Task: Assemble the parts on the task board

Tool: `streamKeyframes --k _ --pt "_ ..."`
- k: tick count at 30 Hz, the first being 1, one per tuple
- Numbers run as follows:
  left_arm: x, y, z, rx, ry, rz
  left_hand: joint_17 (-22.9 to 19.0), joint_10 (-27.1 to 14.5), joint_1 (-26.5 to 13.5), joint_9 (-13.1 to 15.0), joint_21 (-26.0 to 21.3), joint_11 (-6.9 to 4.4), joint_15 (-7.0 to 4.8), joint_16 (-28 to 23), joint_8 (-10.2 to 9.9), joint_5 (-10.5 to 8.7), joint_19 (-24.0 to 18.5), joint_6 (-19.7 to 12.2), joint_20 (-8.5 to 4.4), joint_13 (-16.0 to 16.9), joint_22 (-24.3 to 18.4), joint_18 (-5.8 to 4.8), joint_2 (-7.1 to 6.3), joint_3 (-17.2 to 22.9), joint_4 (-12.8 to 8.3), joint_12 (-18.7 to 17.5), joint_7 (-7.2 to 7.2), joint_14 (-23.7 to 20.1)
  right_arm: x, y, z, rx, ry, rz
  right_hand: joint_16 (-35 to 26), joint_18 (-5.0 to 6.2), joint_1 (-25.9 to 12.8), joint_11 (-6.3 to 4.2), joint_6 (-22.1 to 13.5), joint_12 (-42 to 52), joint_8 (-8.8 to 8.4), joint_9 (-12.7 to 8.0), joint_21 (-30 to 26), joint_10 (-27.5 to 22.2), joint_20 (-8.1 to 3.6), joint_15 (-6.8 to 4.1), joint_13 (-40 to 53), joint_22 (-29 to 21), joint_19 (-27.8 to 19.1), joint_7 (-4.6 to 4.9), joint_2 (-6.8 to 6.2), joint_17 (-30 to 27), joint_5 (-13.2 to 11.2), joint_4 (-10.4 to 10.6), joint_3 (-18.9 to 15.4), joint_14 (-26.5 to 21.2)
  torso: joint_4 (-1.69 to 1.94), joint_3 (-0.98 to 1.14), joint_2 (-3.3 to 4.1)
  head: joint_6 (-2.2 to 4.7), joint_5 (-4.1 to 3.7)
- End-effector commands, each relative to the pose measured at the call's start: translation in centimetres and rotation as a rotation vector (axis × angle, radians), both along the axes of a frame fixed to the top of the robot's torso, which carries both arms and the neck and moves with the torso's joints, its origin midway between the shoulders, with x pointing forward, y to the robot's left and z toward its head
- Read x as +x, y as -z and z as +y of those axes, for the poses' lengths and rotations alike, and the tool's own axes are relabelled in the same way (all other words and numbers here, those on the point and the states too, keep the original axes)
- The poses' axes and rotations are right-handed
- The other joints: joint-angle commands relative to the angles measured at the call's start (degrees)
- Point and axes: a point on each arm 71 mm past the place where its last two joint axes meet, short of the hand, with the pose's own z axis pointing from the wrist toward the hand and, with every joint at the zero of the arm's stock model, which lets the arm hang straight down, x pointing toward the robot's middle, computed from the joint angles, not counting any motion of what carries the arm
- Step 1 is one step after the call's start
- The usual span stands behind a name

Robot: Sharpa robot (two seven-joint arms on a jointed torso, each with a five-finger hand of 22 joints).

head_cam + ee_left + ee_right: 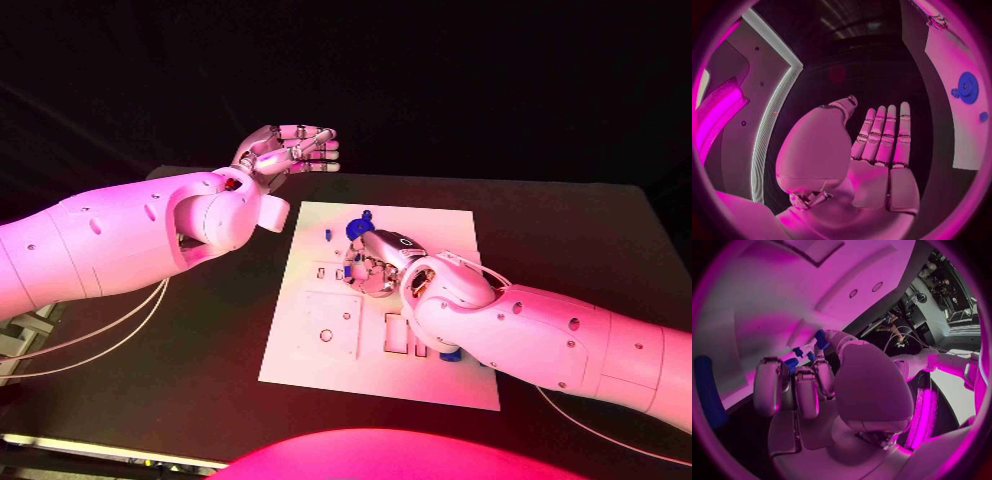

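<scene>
The small blue parts [359, 219] lie toward the far end of the white board [325, 355]; they look light, stiff and slick, best pinched by their sides; the right hand [372, 264] hovers over them, grip unclear; the left hand [289, 148] is raised, fingers straight, holding nothing.

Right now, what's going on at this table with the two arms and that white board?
The right hand is down over the middle of the white task board, its fingers curled in among small blue parts; whether it grips one is unclear. The left hand is raised beyond the board's far edge, holding nothing. A blue gear lies near that far edge.
</scene>
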Motion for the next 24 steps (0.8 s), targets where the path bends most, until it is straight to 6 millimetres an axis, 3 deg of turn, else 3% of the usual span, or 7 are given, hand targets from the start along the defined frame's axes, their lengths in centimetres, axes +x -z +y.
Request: streamKeyframes --k 1,14,24 --pt "0.0 -0.09 -0.07 0.0 0.006 -0.008 -0.1 -0.2 -0.3 0.1 0.0 -0.2 0.07 -0.2 -0.2 -0.35 0.3 -0.4 0.03 0.0 -0.1 0.81 0.25 -0.1 0.0 0.0 3.28 0.1 -0.1 0.23 0.02 -0.008 -0.004 0.006 0.2 -0.61 -0.3 0.05 -0.5 -0.5 -0.28 -0.1 -0.5 -0.5 0.33 0.6 -0.3 11.2 0.9 0.04 -0.21 12.8 0.1 0.0 0.4 5.4 -0.02 0.02 0.04 0.03 -0.05" --pt "0.09 -0.06 0.12 0.001 0.002 -0.007 -0.1 -0.2 -0.3 0.1 0.0 -0.21 0.06 -0.2 -0.2 -0.35 0.4 -0.4 0.01 0.0 -0.1 0.81 0.24 -0.1 0.0 0.0 3.28 0.1 -0.09 0.24 0.0 0.001 -0.004 0.007 0.2 -0.58 -1.2 0.85 -2.3 -0.9 -1.61 -0.7 -0.8 -1.0 0.91 1.29 -0.5 11.2 0.8 0.92 -1.46 12.9 0.1 0.2 0.5 5.5 0.0 0.01 0.01 -0.11 -0.17" --pt "0.12 -0.05 0.2 0.003 -0.001 -0.008 -0.1 -0.3 -0.3 0.0 0.1 -0.18 0.05 -0.3 -0.3 -0.34 0.7 -0.6 -0.03 0.0 -0.1 0.84 0.18 -0.1 0.0 0.0 3.31 0.2 -0.13 0.08 -0.01 0.031 -0.001 0.005 0.3 -0.44 -2.9 1.87 -5.5 -2.0 -4.19 -1.9 -1.5 -2.6 1.8 2.2 -1.7 11.0 0.5 1.98 -2.56 13.1 0.1 1.9 -0.7 5.5 -0.01 0.02 0.05 -0.06 -0.26"
